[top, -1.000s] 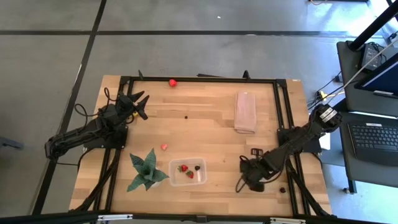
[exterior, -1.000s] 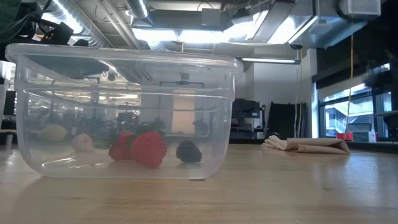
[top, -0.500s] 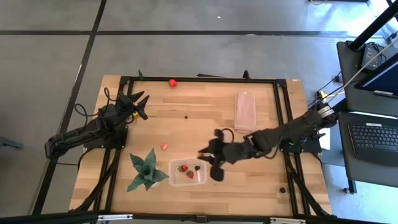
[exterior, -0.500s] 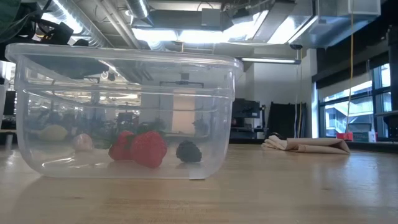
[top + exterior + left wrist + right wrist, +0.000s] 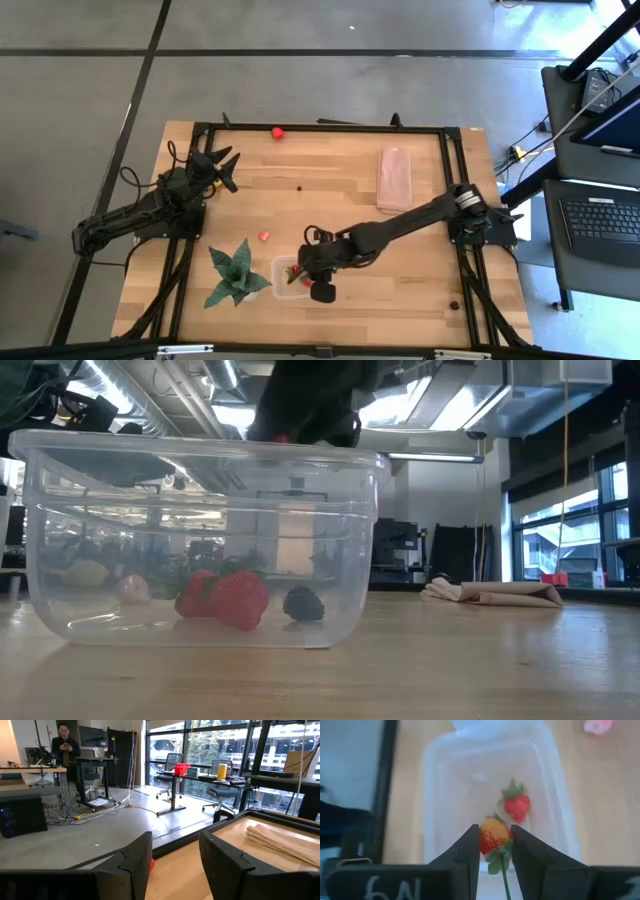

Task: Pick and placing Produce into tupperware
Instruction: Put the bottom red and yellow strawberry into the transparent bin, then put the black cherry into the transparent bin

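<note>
1. Around my work I saw a green plant (image 5: 235, 274) just beside the clear box (image 5: 284, 289), a folded cloth (image 5: 394, 179) well apart, and a loose red fruit (image 5: 264, 236) near the plant.
2. My right arm reached across the table, its gripper (image 5: 495, 851) over the box.
3. It was clamped on a strawberry (image 5: 493, 836); another strawberry (image 5: 516, 806) lay inside the box.
4. My left gripper (image 5: 175, 857) waited near the far edge, fingers parted and holding nothing.
</note>
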### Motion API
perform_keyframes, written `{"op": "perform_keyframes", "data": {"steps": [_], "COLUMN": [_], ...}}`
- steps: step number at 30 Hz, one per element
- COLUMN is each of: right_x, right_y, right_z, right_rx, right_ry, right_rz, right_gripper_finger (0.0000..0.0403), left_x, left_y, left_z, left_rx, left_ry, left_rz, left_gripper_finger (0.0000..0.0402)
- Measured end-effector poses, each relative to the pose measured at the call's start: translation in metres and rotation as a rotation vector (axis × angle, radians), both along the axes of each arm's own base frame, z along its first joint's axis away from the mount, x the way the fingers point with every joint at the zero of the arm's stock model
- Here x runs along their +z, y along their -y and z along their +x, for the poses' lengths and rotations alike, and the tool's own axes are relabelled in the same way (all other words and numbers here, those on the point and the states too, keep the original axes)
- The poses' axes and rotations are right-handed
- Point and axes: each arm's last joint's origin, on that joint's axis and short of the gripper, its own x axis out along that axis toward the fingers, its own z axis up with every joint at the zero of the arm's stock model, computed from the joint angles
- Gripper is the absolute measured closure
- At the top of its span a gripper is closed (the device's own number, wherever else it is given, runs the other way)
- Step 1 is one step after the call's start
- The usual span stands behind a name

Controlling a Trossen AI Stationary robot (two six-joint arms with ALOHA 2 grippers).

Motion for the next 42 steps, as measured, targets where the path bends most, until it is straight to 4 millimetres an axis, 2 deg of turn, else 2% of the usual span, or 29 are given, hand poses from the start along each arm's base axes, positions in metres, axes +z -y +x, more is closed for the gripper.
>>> {"op": "perform_keyframes", "data": {"steps": [5, 11, 20, 30, 36, 39, 42], "right_x": [-0.014, -0.03, -0.031, -0.031, -0.031, -0.021, 0.013], "right_y": [0.003, 0.002, 0.003, 0.002, 0.002, 0.002, 0.001], "right_z": [0.011, 0.021, 0.019, 0.02, 0.02, 0.015, 0.01], "right_rx": [-0.035, -0.033, -0.077, -0.076, -0.069, -0.046, -0.023], "right_ry": [-0.149, -0.215, -0.249, -0.245, -0.252, -0.318, -0.329], "right_rz": [-0.032, 0.027, 0.04, 0.05, 0.07, 0.077, 0.026], "right_gripper_finger": [0.0307, 0.0307, 0.0301, 0.0253, 0.0197, 0.0172, 0.0157], "left_x": [0.0, 0.0, 0.0, 0.0, 0.0, 0.0, 0.0], "left_y": [0.0, 0.0, 0.0, 0.0, 0.0, 0.0, 0.0], "left_z": [0.0, 0.0, 0.0, 0.0, 0.0, 0.0, 0.0], "left_rx": [0.0, 0.0, 0.0, 0.0, 0.0, 0.0, 0.0], "left_ry": [0.0, 0.0, -0.001, -0.002, -0.002, -0.002, -0.003], "left_rz": [0.0, 0.0, 0.001, 0.001, 0.002, 0.002, 0.002], "left_gripper_finger": [0.0244, 0.0244, 0.0244, 0.0244, 0.0244, 0.0244, 0.0244]}}
